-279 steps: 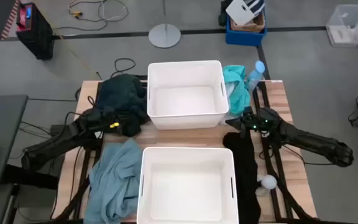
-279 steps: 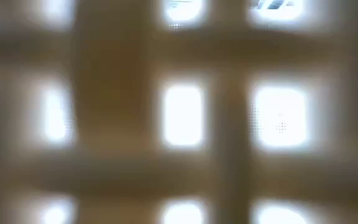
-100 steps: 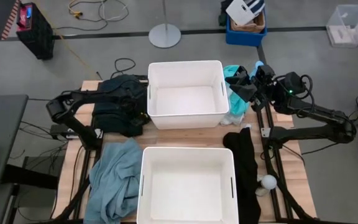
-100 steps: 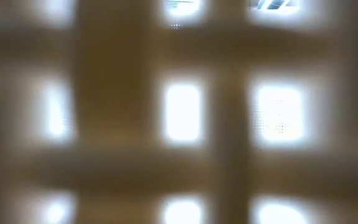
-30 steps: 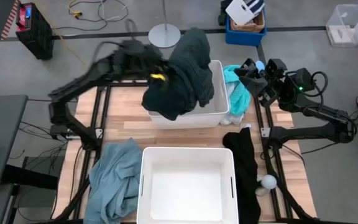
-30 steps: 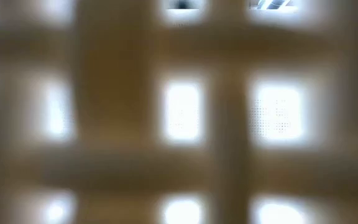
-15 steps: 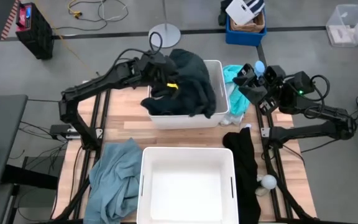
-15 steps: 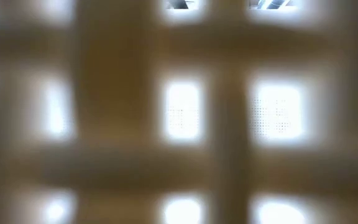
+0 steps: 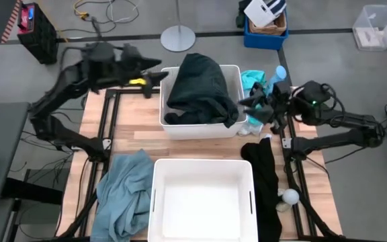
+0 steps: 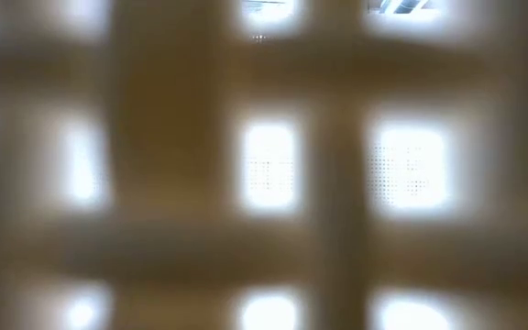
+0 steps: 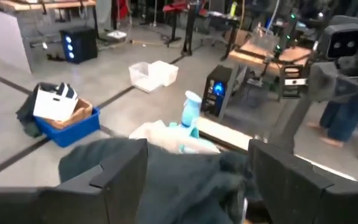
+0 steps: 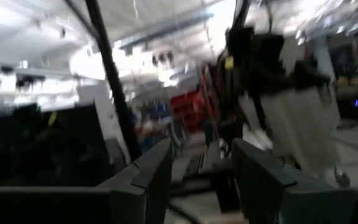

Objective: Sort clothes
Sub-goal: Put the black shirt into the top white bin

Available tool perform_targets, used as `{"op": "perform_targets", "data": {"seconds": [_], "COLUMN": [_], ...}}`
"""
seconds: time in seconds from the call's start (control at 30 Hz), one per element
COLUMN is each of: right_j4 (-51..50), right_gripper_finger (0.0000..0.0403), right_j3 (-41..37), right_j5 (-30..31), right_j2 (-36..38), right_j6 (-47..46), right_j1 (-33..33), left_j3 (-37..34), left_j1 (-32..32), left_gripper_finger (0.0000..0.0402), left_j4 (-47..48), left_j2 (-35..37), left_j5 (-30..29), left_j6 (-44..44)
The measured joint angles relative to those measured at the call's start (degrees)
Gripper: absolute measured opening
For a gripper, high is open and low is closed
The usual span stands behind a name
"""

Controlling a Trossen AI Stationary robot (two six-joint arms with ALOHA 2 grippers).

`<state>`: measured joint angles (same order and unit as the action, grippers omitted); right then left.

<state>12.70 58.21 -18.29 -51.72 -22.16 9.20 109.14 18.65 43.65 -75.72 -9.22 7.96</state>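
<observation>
A dark green garment [image 9: 200, 91] lies heaped in the far white bin [image 9: 170, 124], with one fold draped over the bin's near right rim. My left gripper [image 9: 158, 76] hovers open just left of that bin and points at the garment [image 11: 185, 177]. Beside the bin's right wall, my right gripper [image 9: 247, 106] is open with nothing between its fingers [image 12: 154, 168], close to a turquoise garment [image 9: 252, 81]. A dusty blue-grey garment [image 9: 123, 195] lies at the near left. A black garment [image 9: 267, 175] lies along the right side.
An empty white bin [image 9: 203, 198] stands at the near middle. A clear blue-capped bottle [image 9: 278, 74] stands to the right of the turquoise garment, and a small white ball [image 9: 289, 196] lies near the right edge. A blurred lattice fills the low view.
My left gripper has opened and let go of the dark green garment, which has dropped from the air into the far bin. It has then drawn back toward the table's left. My right gripper has moved toward the near edge and the far bin's right wall.
</observation>
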Motion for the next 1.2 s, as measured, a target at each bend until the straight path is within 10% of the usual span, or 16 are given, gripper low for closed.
{"op": "perform_targets", "data": {"seconds": [0.43,0.8,1.2], "right_j4": [-48.50,-87.38,-91.31], "right_gripper_finger": [0.0183,0.0183,0.0193], "right_j3": [17.32,20.65,8.56], "right_j5": [15.06,24.06,25.88], "right_j2": [-2.88,-8.85,-12.18], "right_j6": [2.08,-26.44,-56.19], "right_j1": [-14.68,-29.49,-41.63], "left_j3": [-1.23,-2.62,-2.62], "left_j1": [-1.96,-2.62,-2.62], "left_gripper_finger": [0.0263,0.0263,0.0263], "left_j4": [23.62,22.93,22.32], "left_j2": [0.63,0.65,0.63], "left_j5": [1.41,1.23,0.93], "left_j6": [2.55,2.62,2.45]}}
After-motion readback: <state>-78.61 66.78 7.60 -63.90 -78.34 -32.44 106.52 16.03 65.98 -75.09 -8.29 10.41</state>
